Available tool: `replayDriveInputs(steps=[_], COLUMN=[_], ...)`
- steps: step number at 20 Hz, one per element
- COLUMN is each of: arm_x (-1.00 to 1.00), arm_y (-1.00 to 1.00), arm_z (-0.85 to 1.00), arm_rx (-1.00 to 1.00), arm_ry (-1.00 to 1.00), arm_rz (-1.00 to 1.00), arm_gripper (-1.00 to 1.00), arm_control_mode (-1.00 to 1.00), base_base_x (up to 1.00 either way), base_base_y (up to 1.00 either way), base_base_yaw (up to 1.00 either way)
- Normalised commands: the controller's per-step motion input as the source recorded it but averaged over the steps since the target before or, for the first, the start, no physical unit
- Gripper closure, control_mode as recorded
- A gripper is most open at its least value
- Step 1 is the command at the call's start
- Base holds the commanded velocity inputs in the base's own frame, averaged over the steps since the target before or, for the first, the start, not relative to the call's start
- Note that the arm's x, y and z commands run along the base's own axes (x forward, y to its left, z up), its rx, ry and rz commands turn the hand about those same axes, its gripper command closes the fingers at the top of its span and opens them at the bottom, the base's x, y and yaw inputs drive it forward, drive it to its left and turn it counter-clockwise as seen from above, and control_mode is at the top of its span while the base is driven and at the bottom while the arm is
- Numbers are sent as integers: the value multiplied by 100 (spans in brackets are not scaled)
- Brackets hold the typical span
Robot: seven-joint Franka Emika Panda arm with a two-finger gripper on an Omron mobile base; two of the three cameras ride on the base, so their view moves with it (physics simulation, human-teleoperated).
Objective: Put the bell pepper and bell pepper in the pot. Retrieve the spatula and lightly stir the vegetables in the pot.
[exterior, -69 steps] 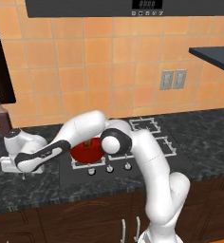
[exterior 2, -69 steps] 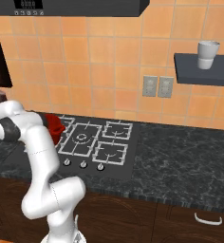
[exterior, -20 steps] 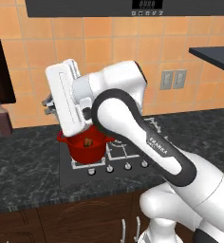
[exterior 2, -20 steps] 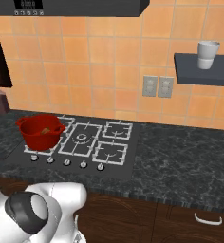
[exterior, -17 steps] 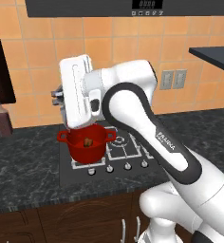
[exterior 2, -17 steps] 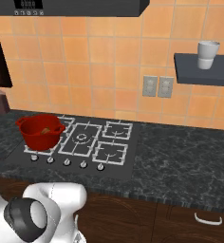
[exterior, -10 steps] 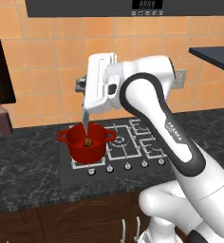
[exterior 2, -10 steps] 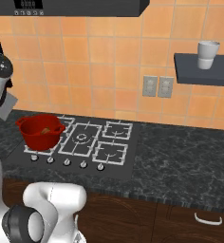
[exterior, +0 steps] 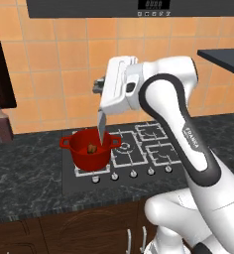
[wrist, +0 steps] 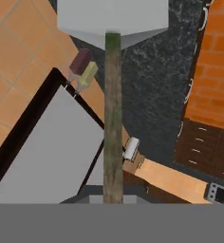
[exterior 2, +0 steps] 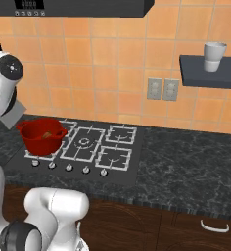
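- Left base view: an orange-tiled wall rises behind a dark speckled counter [exterior: 25, 173] with a black cooktop [exterior: 134, 156] set into it. The red pot [exterior: 90, 148] stands on the cooktop's left burner, and a small brownish-orange bell pepper [exterior: 92, 149] lies inside it. The white arm arches over the stove, its hand pointing left above the pot; the gripper [exterior: 102, 105] holds the spatula [exterior: 102, 128], whose pale blade hangs at the pot's rim, just right of the pepper. A dark brown bottle [exterior: 3, 125] stands far left against the wall.
- Right base view: the same tiled wall carries two grey outlets [exterior 2: 163, 89] and a dark shelf [exterior 2: 210, 71] with a white cup [exterior 2: 215, 56]. The pot [exterior 2: 41, 136] sits at the cooktop's left end, a speck of pepper [exterior 2: 47, 135] inside. The grey blade [exterior 2: 14, 113] slants just left of the pot.
- Hand view: the dull wooden handle [wrist: 112, 118] runs straight up from between the fingers to the grey blade [wrist: 113, 21] at the top, so the gripper is closed on the handle. Tilted counter, tiles and two bottles [wrist: 83, 69] lie behind.
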Motion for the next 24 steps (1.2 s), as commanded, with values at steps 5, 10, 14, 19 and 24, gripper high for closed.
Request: replayDriveInputs(steps=[5,10,14,19,24], arm_x=[29,46,35,44,59], arm_y=[-17,-29,-42,29,42], arm_z=[-16,-6,-20,-46,-7], arm_rx=[1,5,8,1,0], arm_ry=[7,9,11,5,0], arm_rz=[-2,-4,-2,0,-1], arm_gripper=[100,100,100,100,100], arm_control_mode=[-100,-100,-100,-100,-100], base_base_x=[0,0,0,0,0], base_base_y=[0,0,0,0,0], base_base_yaw=[0,0,0,0,0])
